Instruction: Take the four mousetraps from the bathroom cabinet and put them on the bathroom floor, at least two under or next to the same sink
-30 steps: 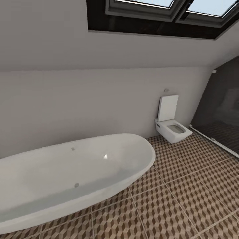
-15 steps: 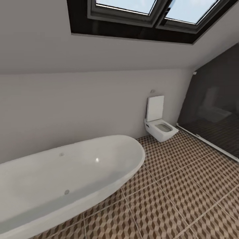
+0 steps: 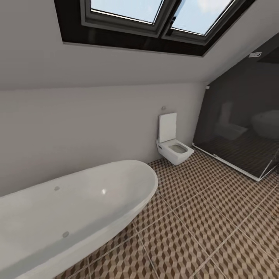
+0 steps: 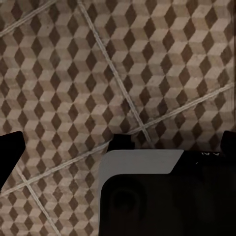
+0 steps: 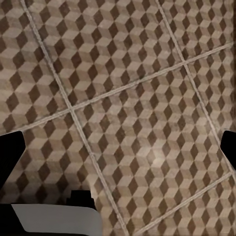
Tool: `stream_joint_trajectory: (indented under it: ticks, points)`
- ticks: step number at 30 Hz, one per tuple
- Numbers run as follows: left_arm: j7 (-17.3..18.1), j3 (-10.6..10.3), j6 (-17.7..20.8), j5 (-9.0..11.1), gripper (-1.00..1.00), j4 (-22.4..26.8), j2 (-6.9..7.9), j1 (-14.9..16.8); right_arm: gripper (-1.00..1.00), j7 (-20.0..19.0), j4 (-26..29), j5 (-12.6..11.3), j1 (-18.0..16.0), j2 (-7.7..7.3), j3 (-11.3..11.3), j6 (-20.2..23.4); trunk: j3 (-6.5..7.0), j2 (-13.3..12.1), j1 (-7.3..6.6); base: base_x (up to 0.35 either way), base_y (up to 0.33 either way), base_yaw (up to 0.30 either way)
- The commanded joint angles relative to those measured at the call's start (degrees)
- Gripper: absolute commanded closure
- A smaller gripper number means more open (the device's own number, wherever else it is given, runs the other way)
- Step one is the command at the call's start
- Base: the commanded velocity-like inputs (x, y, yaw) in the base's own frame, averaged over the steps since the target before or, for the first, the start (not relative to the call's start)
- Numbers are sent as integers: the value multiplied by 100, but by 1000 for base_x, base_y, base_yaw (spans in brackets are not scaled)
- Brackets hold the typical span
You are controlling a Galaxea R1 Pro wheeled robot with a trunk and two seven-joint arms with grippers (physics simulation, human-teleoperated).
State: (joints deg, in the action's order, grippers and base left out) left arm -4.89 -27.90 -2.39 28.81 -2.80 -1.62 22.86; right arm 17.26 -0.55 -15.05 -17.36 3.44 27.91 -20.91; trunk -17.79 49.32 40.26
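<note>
While the robot is on its way, the head camera has swung to its right: against the earlier head views the whole picture has slid leftward, so the bathtub and toilet have not moved, only the view. That suggests a search for the cabinet, with no step of fetching begun yet.

Going from left to right in the head view, the white oval bathtub (image 3: 73, 209) lies along the pale wall, its near end cut off by the picture's edge. Above it, the skylight (image 3: 155, 15) sits in the sloped ceiling. Next comes the wall-hung toilet (image 3: 173, 145) with its lid raised, and then the dark glass shower enclosure (image 3: 240, 135), more of which now shows. Pale shapes in its glass are hard to make out; they may be reflections. Under all of it runs the bathroom floor (image 3: 201, 221) with its cube-pattern tiles.

No mousetraps, cabinet or sink can be made out, so their place cannot be told from here.

Both wrist views look down at the tiles. The left gripper (image 4: 118, 142) and right gripper (image 5: 118, 142) show dark fingertips at opposite edges of their pictures, spread wide with nothing between them.
</note>
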Motion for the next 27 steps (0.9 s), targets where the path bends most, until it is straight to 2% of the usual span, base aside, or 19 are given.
stream_joint_trajectory:
  ticks: [1, 12, 21, 27]
  points:
    - [-4, -48, -25, 46, -100, -19, -5, 8, -100, 11, -6, -51, -4, 2, 48, -18, 1, 5, 1, 0, 0, -224]
    - [-4, -49, -25, 46, -100, -19, -5, 8, -100, 10, -6, -51, -4, 4, 48, -18, 73, 5, 1, 0, 0, -224]
    - [-4, -49, -25, 49, -100, -19, -5, 8, -100, 14, -8, -51, -4, 15, 48, -17, 89, 5, 1, 0, 0, -82]
    - [-4, -47, -25, 47, -100, -19, -5, 6, -100, 14, -7, -51, -4, 4, 48, -15, 92, 5, 1, 0, 0, -199]
